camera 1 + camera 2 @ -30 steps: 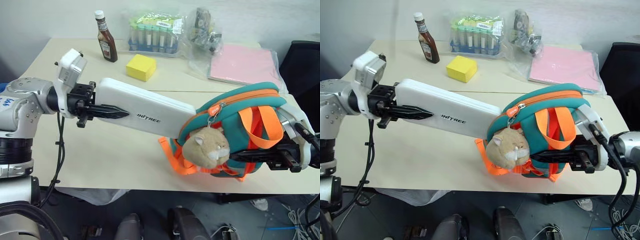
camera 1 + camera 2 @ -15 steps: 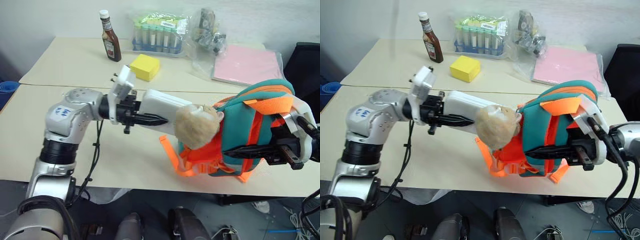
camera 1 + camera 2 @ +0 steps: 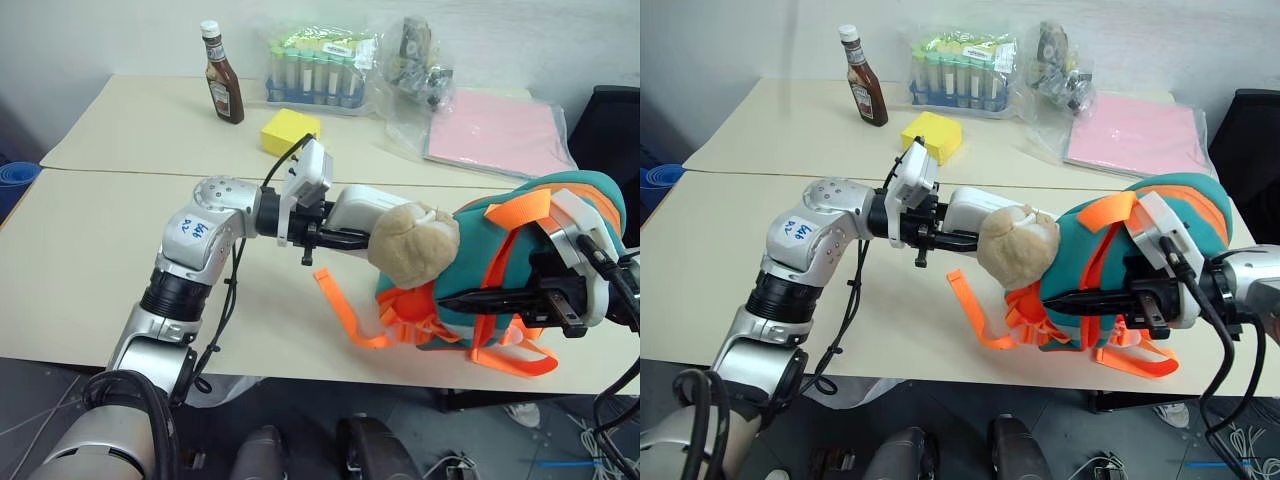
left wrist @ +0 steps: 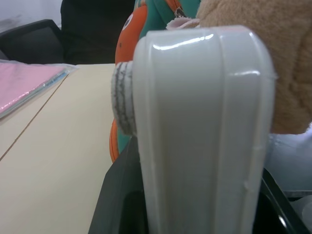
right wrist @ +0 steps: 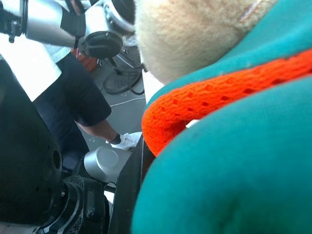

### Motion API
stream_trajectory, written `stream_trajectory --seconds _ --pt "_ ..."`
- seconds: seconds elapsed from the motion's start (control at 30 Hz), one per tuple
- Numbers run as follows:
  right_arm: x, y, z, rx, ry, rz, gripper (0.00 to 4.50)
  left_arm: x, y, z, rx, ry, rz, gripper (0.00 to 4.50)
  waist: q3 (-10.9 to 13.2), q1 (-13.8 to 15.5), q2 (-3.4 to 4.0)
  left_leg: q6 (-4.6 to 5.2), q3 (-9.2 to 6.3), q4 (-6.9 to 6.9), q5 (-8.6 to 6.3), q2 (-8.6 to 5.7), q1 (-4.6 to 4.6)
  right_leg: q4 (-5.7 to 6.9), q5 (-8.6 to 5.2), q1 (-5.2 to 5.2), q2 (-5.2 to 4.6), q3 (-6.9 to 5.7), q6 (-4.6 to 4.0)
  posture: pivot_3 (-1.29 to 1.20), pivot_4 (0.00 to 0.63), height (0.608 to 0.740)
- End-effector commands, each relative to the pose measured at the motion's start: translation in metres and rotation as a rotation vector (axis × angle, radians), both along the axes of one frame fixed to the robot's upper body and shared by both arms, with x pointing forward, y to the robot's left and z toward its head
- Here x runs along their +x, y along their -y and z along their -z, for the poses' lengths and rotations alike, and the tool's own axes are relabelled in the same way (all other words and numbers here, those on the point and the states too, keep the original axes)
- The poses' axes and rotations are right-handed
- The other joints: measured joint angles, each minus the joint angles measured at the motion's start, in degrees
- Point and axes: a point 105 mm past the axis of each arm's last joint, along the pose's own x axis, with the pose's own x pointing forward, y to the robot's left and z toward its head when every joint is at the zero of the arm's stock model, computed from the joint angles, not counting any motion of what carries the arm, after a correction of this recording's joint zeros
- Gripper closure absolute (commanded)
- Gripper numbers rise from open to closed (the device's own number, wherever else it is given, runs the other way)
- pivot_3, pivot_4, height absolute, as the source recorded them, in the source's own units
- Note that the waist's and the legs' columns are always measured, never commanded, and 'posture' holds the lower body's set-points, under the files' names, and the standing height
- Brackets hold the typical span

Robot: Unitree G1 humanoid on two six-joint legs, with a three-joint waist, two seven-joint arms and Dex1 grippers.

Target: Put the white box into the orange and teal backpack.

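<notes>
Two beige tables [image 3: 120,250] pushed edge to edge fill a workroom, with a sauce bottle [image 3: 222,72], a rack of capped tubes [image 3: 315,65] in clear plastic, a crinkled plastic bag [image 3: 420,65] and a pink folder [image 3: 497,128] lined up along the far side toward twelve o'clock. A yellow block [image 3: 290,133] sits just in front of the tubes. At centre, the left gripper [image 3: 335,237] clasps the near end of the white box [image 3: 362,207], fingers clamped on either flat face; most of the box is buried inside the orange and teal backpack [image 3: 555,240], only a short white stub showing at nine o'clock from the bag. A tan plush animal head [image 3: 415,240] hangs over the opening, touching the box. At three o'clock, the right gripper [image 3: 480,299] pinches the bag's teal fabric, fingers closed tight. Loose orange webbing [image 3: 340,312] trails onto the tabletop below.
</notes>
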Motion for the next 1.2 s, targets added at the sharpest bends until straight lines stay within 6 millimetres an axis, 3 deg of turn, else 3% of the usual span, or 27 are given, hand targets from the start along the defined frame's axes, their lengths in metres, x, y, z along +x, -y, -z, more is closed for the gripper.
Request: stream_trajectory --seconds 0.03,0.23,0.4,0.53,0.7,0.8,0.93,1.03,1.1,1.2 --pt "-0.013 0.001 -0.009 -0.01 0.027 -0.039 4.47 0.003 -0.022 -0.029 -0.069 -0.001 -0.019 3.26 0.0 -0.09 0.0 0.0 0.0 0.0 0.0 0.01 0.0 0.0 0.0 0.0 0.0 0.0 0.0 0.0 0.15 0.74" --pt "-0.013 0.015 -0.015 -0.004 0.026 0.023 4.47 -0.012 -0.065 -0.078 -0.252 -0.131 0.043 3.26 0.0 -0.51 0.0 -0.07 0.01 -0.04 0.04 0.11 -0.01 0.08 0.0 -0.1 0.08 -0.01 0.0 0.0 0.15 0.74" --pt "-0.01 0.017 -0.015 -0.006 0.035 0.051 4.47 -0.027 -0.07 -0.067 -0.186 -0.181 0.101 3.26 0.0 -0.32 0.01 -0.08 0.01 -0.04 0.04 0.1 0.0 0.05 0.0 -0.09 0.06 -0.01 0.0 0.0 0.15 0.74" --pt "-0.007 0.012 -0.015 -0.009 0.04 0.04 4.47 -0.029 -0.053 -0.022 -0.006 -0.159 0.109 3.26 0.0 -0.25 0.01 -0.09 0.01 -0.03 0.05 0.08 0.01 0.05 0.0 -0.07 0.03 -0.01 0.0 0.0 0.15 0.74" --pt "-0.006 0.009 -0.018 -0.012 0.049 0.02 4.47 -0.011 -0.034 0.006 0.118 -0.041 0.064 3.26 0.0 -0.15 0.0 -0.09 0.0 -0.02 0.05 0.06 -0.01 0.03 0.0 -0.07 0.03 -0.01 0.0 0.0 0.15 0.74" --pt "-0.007 0.008 -0.018 -0.014 0.05 0.014 4.47 -0.004 -0.024 0.006 0.113 0.009 0.061 3.26 0.0 -0.13 0.0 -0.08 0.01 -0.02 0.04 0.04 0.0 0.02 0.0 -0.06 0.03 0.0 0.0 0.0 0.15 0.74" --pt "-0.009 0.004 -0.016 -0.008 0.049 0.001 4.47 0.001 0.008 -0.01 -0.018 0.016 0.073 3.26 0.0 0.08 0.0 -0.04 0.01 -0.01 0.03 0.02 -0.01 0.02 0.0 -0.05 0.03 0.0 0.0 0.0 0.15 0.74" --pt "-0.009 0.001 -0.014 -0.005 0.051 -0.002 4.47 -0.003 0.029 -0.005 -0.012 0.002 0.111 3.26 0.0 0.08 0.0 0.0 0.01 -0.01 0.01 0.01 -0.05 0.0 0.0 -0.05 0.02 0.01 0.0 0.0 0.15 0.74" --pt "-0.008 0.0 -0.013 -0.006 0.054 0.001 4.47 -0.004 0.034 0.0 0.025 0.029 0.129 3.26 0.0 -0.01 0.0 0.0 0.01 -0.02 0.01 0.01 -0.05 0.0 0.0 -0.06 0.03 0.01 0.0 0.0 0.15 0.74" --pt "-0.009 0.003 -0.013 -0.013 0.057 0.015 4.47 0.004 0.024 -0.009 0.005 0.035 0.087 3.26 0.0 -0.12 0.0 -0.01 0.01 -0.01 0.01 0.01 -0.03 0.03 0.0 -0.06 0.04 0.01 0.0 0.0 0.15 0.74"
